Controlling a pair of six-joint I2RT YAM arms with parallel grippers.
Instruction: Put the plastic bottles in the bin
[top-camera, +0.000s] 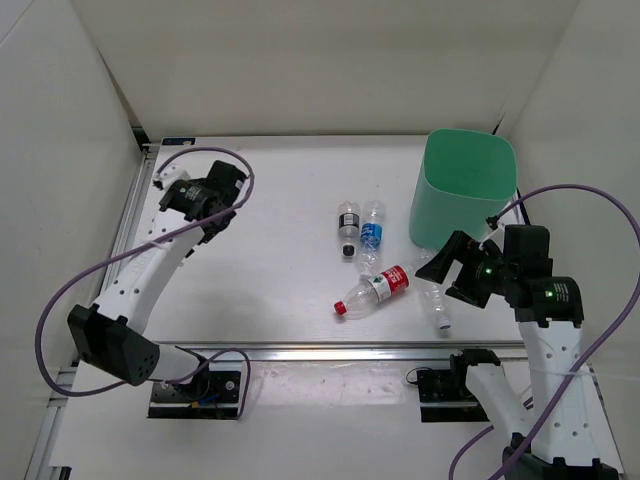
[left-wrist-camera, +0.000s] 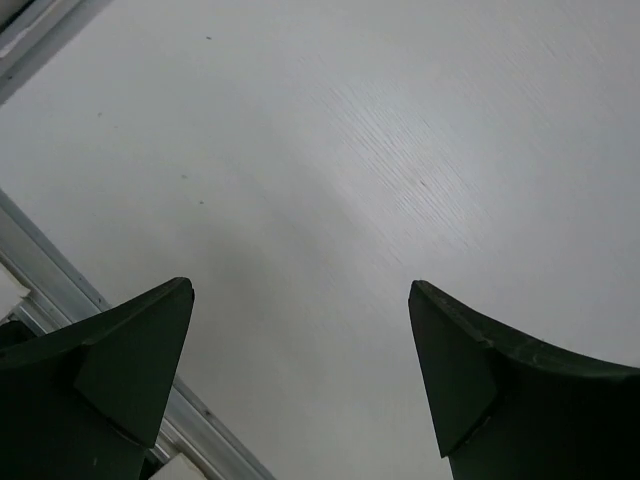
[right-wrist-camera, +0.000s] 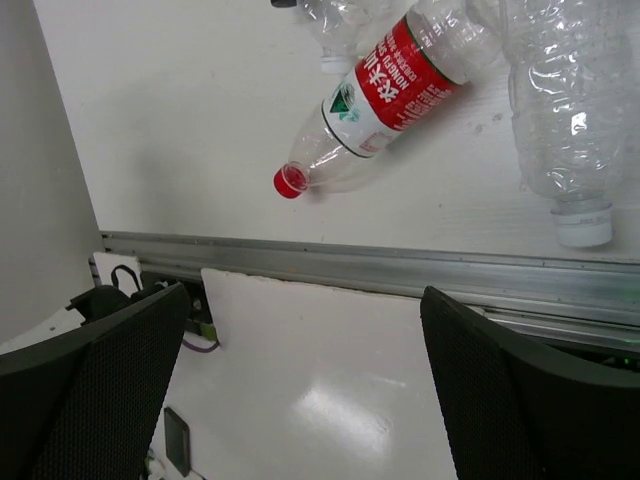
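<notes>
While the red-labelled bottle (top-camera: 378, 289), blue-labelled bottle (top-camera: 372, 232), black-capped bottle (top-camera: 348, 224) and plain bottle (top-camera: 437, 308) lie on the table (top-camera: 270, 260) beside the bin (top-camera: 465, 190), outside it, the right gripper (right-wrist-camera: 305, 295) hangs spread just before the bin, and the left gripper (left-wrist-camera: 300, 287), also spread, sits well to its left.

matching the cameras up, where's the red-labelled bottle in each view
top external: red-labelled bottle lying right of centre, red cap toward lower left
left wrist: not in it
right wrist: the bottle at top centre, cap toward lower left
shared landmark: clear unlabelled bottle just right of it in both
</notes>
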